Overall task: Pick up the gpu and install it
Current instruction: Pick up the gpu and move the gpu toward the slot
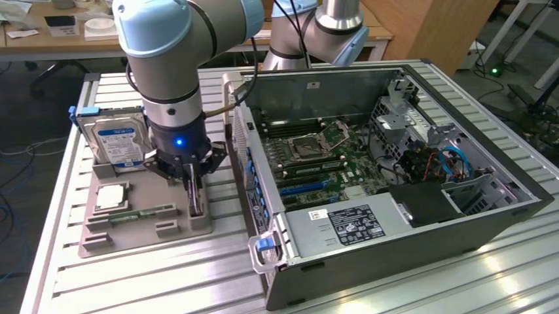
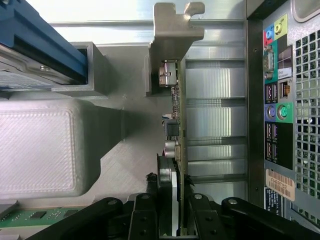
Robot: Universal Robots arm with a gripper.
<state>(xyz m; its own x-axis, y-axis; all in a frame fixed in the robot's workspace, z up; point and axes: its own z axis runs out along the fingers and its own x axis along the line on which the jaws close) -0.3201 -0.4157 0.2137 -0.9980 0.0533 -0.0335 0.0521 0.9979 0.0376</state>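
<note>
Gripper (image 1: pixel 193 190) down at grey tray (image 1: pixel 131 239), jaws partly open astride upright gpu (image 2: pixel 177 117), computer case (image 1: pixel 393 252) alongside

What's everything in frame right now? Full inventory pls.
table: 1, silver, slatted
computer case: 1, dark grey, open, motherboard inside
holder tray: 1, grey, exterior view's left of the case
gpu: 1, green with silver bracket, on edge in tray
hard drive: 1, silver, blue-white label, upright in tray
processor: 1, silver, flat in tray
memory stick: 1, green, flat in tray
arm: 1, blue-grey, above the tray
gripper: 1, black, down at the gpu
</note>
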